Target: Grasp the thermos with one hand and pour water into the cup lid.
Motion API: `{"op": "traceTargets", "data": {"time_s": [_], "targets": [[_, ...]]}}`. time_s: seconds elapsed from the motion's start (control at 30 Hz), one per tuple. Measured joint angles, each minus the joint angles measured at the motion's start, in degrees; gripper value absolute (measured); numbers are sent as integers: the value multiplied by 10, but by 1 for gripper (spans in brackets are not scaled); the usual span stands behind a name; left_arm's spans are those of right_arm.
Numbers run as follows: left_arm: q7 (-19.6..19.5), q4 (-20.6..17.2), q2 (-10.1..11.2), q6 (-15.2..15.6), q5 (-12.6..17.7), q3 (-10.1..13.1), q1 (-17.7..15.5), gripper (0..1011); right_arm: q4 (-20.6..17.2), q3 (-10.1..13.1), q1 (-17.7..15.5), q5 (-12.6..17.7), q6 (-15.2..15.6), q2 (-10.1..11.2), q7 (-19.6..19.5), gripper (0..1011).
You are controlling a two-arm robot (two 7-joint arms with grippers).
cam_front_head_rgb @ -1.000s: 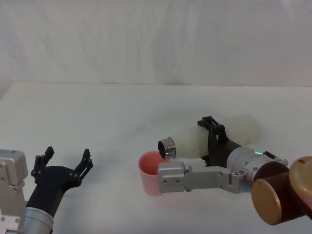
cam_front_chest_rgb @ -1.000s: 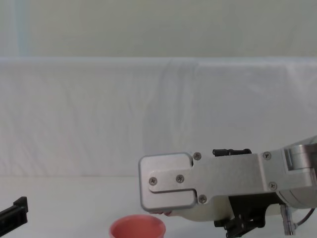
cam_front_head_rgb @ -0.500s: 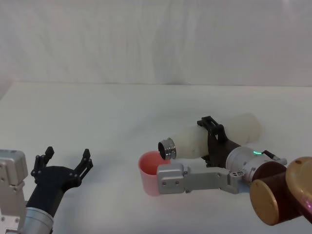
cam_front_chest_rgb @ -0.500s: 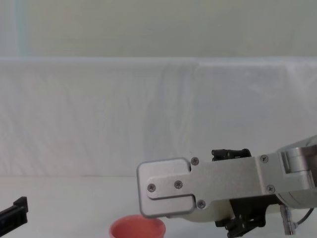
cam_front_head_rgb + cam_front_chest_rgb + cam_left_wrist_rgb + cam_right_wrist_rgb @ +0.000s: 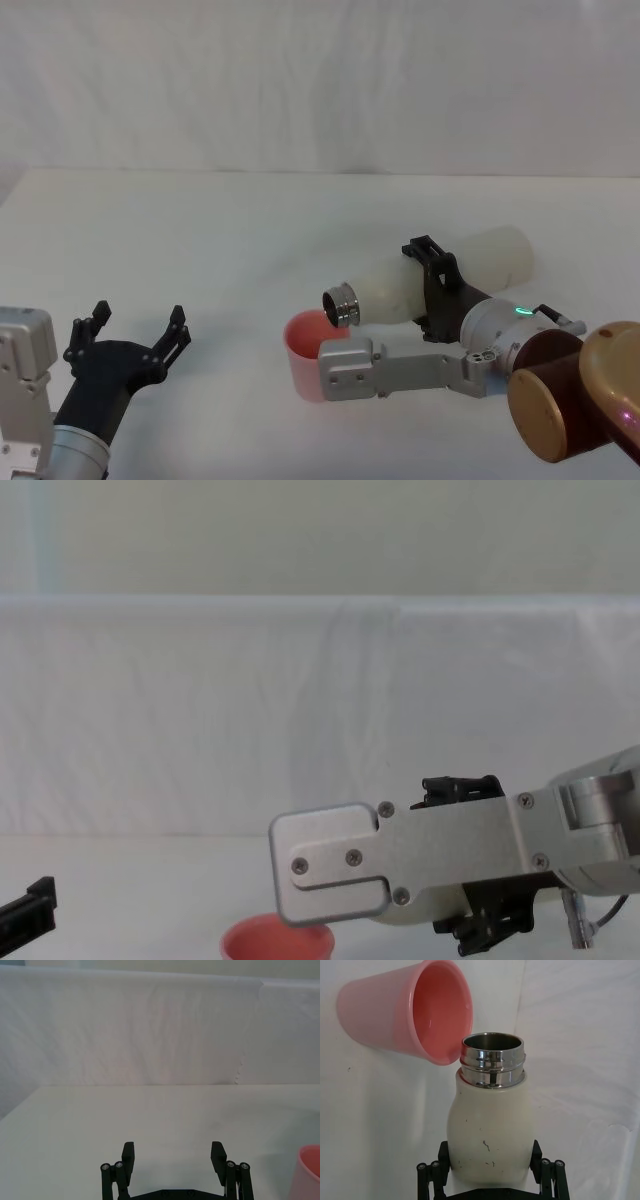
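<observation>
The cream-white thermos lies tipped almost level above the table, its steel neck pointing left and down over the rim of the pink cup lid. My right gripper is shut on the thermos around its middle. In the right wrist view the black fingers clamp both sides of the thermos, and its open mouth sits just past the edge of the cup lid. My left gripper rests open at the near left, holding nothing.
The right arm's silver bracket lies in front of the cup lid and hides much of the thermos in the chest view. A white cloth backdrop rises behind the white table.
The thermos has tipped slightly further, its base rising and its neck dipping toward the cup lid. The right arm's bracket slid a little left and down. The left arm stayed still.
</observation>
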Motion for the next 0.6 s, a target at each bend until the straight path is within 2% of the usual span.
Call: {"op": "traceTargets", "data": {"time_s": [0.6], "targets": [[0, 0, 0, 0, 0, 0, 0, 1001, 1, -3, 4, -9, -2, -2, 6, 956]]}}
